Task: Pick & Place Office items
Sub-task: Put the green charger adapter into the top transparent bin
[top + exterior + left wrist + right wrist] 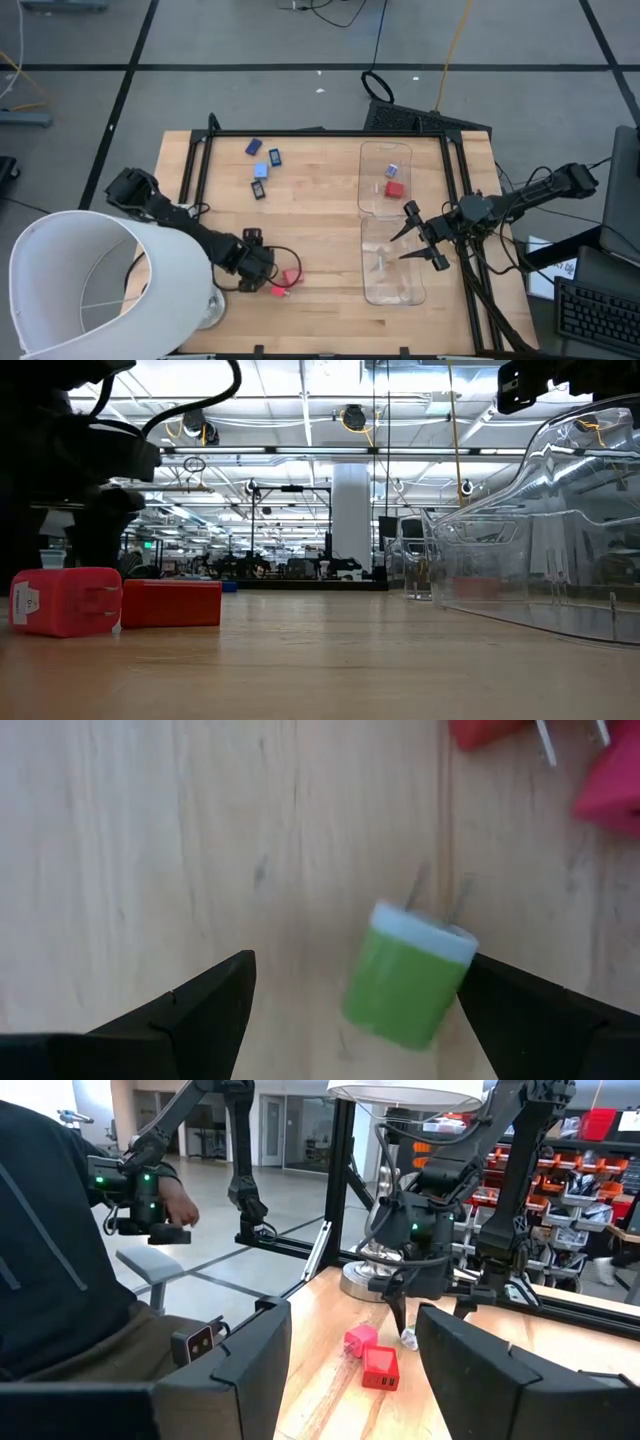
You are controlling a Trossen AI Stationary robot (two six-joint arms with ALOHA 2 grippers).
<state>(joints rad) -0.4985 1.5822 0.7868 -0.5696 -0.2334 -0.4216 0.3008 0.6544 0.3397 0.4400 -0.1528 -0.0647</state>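
My left gripper point(357, 970) is open and low over the table's near left part point(255, 262). A green block point(408, 982) with a white face and two prongs lies on the wood between its fingers, close to one finger point(520, 1005). Two red blocks point(285, 280) point(65, 600) point(170, 603) lie just right of that gripper. Several blue and dark pieces point(262, 168) rest on the far left of the table. A red piece point(394, 188) and a light blue one point(392, 171) sit in the clear tray point(372, 215). My right gripper point(415, 240) point(350, 1325) hovers open above the tray. My left gripper stands astride the green block, which lies flat on the table. One fingertip point(480, 975) is right beside the block's white prong end point(455, 942); I cannot tell whether it touches.
A big white lampshade point(90, 285) covers the near left corner beside the left arm. A black frame point(320, 132) runs along the table's far and side edges. Bare wood lies in the middle point(320, 220). A person in dark clothing point(60, 1260) sits at the table's near side.
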